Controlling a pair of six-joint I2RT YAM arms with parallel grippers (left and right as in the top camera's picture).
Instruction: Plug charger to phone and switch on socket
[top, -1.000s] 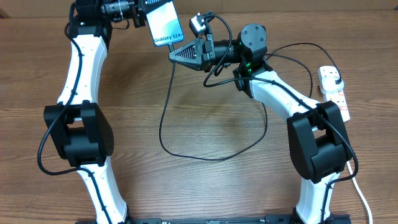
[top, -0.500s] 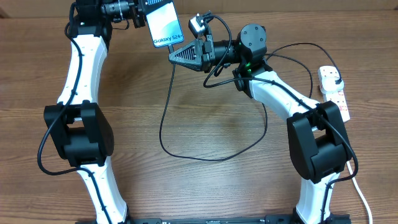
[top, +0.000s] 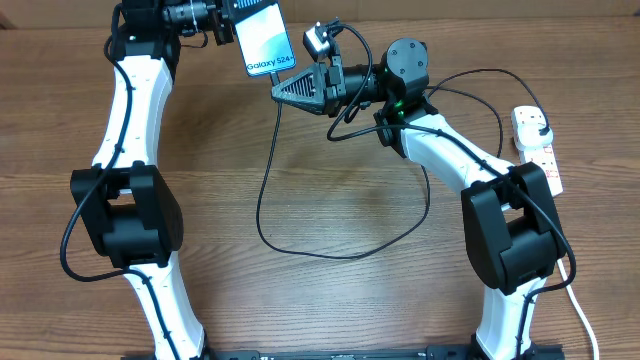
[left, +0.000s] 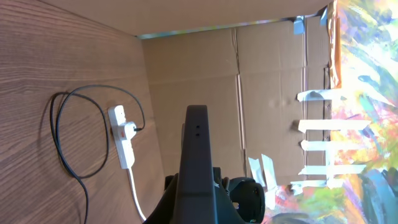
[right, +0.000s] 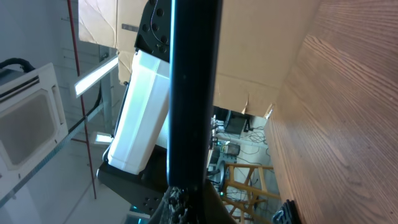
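Right, the phone (top: 268, 40) hangs clear of the bench (top: 330, 310) at top centre-left, screen up, pinched in the left fingers (top: 228, 25). Just beside its lower edge, the right fingers (top: 300, 88) are closed tight on the charger (top: 262, 200) near its tip, the cable dropping into a wide loop across the middle. At the far right edge, the socket (top: 540, 155) lies flat with the black plug seated in it.

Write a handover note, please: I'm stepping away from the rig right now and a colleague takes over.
Left gripper: shut on the phone, far side, screen up.
Right gripper: shut on the charger at its connector end, just below the phone's bottom edge.
Done: the charger's plug sits in the socket, far right.
Left to do: let go of the connector (already in the phone), then switch on the socket; its switch state is unreadable.
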